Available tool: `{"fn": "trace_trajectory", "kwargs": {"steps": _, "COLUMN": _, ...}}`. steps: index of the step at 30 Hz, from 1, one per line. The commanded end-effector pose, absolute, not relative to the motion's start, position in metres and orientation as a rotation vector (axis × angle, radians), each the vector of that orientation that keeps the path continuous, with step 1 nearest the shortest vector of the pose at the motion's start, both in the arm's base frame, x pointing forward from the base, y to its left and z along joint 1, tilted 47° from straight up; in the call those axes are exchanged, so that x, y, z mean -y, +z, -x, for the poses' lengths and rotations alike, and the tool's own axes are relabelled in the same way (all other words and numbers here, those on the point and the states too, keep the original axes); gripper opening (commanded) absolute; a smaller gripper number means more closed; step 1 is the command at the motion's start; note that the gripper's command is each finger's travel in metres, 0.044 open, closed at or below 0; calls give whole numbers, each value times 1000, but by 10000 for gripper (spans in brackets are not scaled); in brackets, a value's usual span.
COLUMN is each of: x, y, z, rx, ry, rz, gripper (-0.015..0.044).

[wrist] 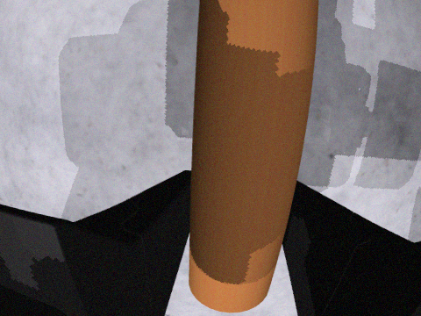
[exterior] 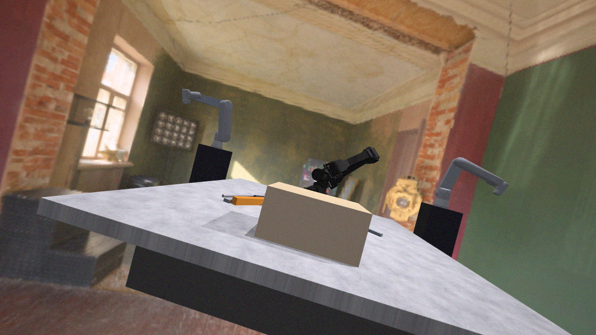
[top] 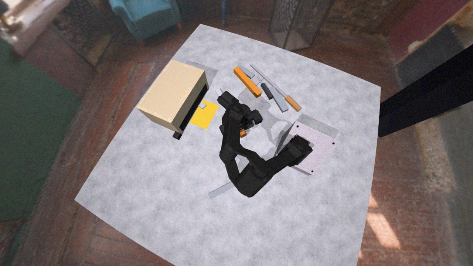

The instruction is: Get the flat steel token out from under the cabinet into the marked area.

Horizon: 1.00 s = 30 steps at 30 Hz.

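Cabinet (top: 172, 94) stood at left. Token (top: 201, 105) lay on the yellow marked area (top: 204, 115) near its cabinet-side edge; retrieval judged done. Gripper (top: 245, 127) was clamped on the orange tool handle (wrist: 252, 140); set-down, release and retreat remained.

My gripper (wrist: 238, 186) is clamping an orange handle (wrist: 252, 123), which is filling the middle of the wrist view and blocking my sight ahead. The cabinet (top: 172, 94) is walling off the far side of the yellow marked area (top: 204, 113), where a small grey token (top: 202, 105) is lying near the cabinet's dark front. A cluster of tools, among them an orange bar (top: 247, 82), is crowding the table (top: 138, 185) beyond my wrist. A grey strip (top: 220, 190) is lying beside my elbow.
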<state>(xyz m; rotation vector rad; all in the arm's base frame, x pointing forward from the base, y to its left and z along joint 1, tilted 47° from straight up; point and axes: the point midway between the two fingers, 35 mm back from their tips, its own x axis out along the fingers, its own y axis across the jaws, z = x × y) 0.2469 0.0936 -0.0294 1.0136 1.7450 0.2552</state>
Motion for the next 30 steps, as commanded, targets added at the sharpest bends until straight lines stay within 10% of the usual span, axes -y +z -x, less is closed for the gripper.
{"fn": "trace_trajectory", "kwargs": {"steps": 1, "x": -86, "y": -33, "z": -252, "rx": -1728, "ry": 249, "rz": -1008, "gripper": 0}}
{"fn": "trace_trajectory", "kwargs": {"steps": 30, "x": -65, "y": -56, "z": -252, "rx": -1728, "ry": 248, "rz": -1006, "gripper": 0}}
